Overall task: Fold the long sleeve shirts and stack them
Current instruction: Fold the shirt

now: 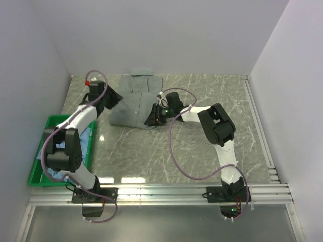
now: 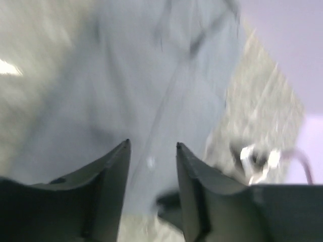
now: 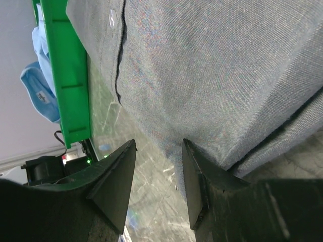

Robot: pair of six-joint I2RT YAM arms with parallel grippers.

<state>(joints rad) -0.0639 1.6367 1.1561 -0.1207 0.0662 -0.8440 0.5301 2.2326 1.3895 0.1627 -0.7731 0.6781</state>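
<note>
Green bin point(image 1: 39, 151) holding light blue shirt point(image 3: 38, 85), grey-green shirt point(image 1: 132, 103) outside it, left tool point(image 2: 151, 146) spread, seemingly empty, right tool point(image 3: 159, 143) spread

Grey marbled counter point(image 1: 202, 146) enclosed by plain white walls point(image 1: 166, 35) on three sides, aluminium rails point(image 1: 166, 194) along its near edge, soft glare on the surface.

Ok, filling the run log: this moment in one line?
grey-green shirt on table; blue shirt in green bin; left hand open; right hand open

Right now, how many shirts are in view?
2: a grey-green shirt lying on the table, and a light blue shirt in the green bin. More may hide underneath.
</note>
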